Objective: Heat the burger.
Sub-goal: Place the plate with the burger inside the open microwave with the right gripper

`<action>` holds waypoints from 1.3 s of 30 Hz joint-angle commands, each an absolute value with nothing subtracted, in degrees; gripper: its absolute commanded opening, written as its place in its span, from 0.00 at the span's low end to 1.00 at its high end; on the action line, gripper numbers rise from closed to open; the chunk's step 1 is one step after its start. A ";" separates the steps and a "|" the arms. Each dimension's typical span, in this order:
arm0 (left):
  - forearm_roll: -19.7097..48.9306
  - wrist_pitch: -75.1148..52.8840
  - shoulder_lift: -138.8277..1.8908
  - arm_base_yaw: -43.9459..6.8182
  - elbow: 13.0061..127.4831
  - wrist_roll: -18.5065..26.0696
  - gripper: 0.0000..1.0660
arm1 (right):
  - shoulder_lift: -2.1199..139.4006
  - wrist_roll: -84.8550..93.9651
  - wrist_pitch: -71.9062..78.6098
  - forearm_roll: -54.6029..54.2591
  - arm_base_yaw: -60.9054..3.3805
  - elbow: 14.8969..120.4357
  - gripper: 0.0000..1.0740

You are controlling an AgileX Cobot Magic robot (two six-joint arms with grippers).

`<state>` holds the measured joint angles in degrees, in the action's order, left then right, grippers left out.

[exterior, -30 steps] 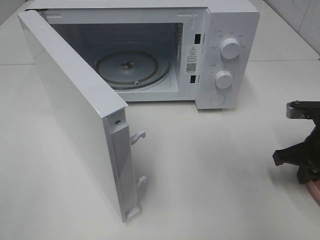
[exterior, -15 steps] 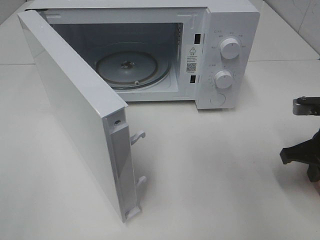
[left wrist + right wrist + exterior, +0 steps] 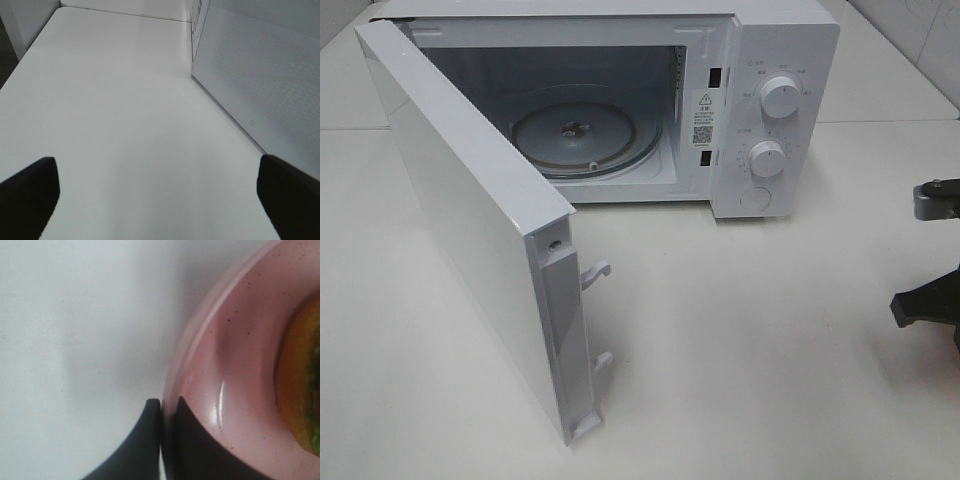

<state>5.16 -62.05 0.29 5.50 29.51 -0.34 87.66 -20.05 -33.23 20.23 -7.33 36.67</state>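
In the right wrist view my right gripper [image 3: 166, 402] is shut on the rim of a pink plate [image 3: 235, 340], one finger inside the rim and one outside. The burger [image 3: 300, 385] lies on that plate; only the edge of its golden-brown bun and some green lettuce show. In the high view only part of my right arm [image 3: 930, 300] shows at the right edge, and the plate and burger are out of that view. My left gripper [image 3: 157, 170] is open and empty over the bare table, beside the microwave door [image 3: 260, 80].
The white microwave [image 3: 770, 100] stands at the back with its door [image 3: 470, 220] swung wide open toward the front left. A glass turntable [image 3: 585, 135] lies inside. Two latch hooks [image 3: 597, 272] stick out of the door's edge. The table [image 3: 750, 340] is white.
My right arm has moved to the right, toward the edge of the high view. The pink edge seen at the lower right a second ago has left that view.
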 commanded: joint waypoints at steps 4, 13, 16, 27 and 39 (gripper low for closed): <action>5.21 -61.25 0.40 5.67 29.39 -0.52 0.94 | 86.52 -24.12 -35.64 26.59 -12.03 36.55 0.00; 5.21 -61.25 0.40 5.67 29.39 -0.52 0.94 | 86.52 -26.70 -39.53 30.02 -18.96 36.55 0.00; 5.21 -61.25 0.40 5.67 29.39 -0.52 0.94 | 86.52 -27.33 -41.65 31.57 -21.77 36.55 0.00; 5.21 -61.25 0.40 5.67 29.39 -0.52 0.94 | 86.52 -27.73 -45.49 32.20 -27.85 36.55 0.00; 5.21 -61.25 0.40 5.67 29.39 -0.52 0.94 | 82.39 -27.50 -50.08 32.14 -34.55 36.55 0.00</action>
<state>5.16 -62.05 0.29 5.50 29.51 -0.34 83.31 -27.27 -48.01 29.56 -34.32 36.50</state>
